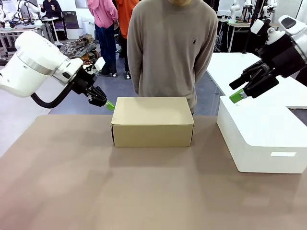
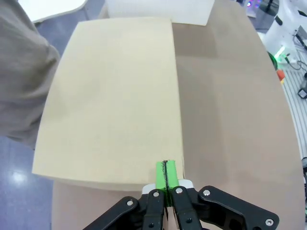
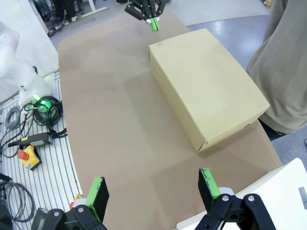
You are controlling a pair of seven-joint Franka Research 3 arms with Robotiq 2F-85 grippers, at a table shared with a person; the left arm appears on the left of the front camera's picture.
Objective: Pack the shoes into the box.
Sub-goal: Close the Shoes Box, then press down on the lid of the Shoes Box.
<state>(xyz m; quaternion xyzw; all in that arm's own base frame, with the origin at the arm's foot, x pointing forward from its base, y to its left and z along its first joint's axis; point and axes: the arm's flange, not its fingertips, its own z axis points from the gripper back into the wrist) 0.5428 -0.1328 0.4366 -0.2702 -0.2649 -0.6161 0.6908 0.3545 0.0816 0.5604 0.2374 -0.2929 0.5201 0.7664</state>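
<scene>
The brown cardboard box (image 1: pixel 152 121) stands closed at the far middle of the table, its lid down; it also shows as the box (image 2: pixel 112 96) and the box (image 3: pixel 206 86). The shoes are out of view. My left gripper (image 1: pixel 110 105) hovers shut with nothing in it at the box's left top corner, its green pads (image 2: pixel 166 175) pressed together just above the lid's edge. My right gripper (image 1: pixel 237 97) hangs open and empty above the white box, its fingers (image 3: pixel 207 183) spread wide in the right wrist view.
A big white rounded box (image 1: pixel 261 136) sits at the table's right side. A person in a grey sweater (image 1: pixel 170 43) stands right behind the cardboard box. Brown tabletop (image 1: pixel 144 191) stretches bare in front. Cables and a red stop button (image 3: pixel 26 155) lie beside the table.
</scene>
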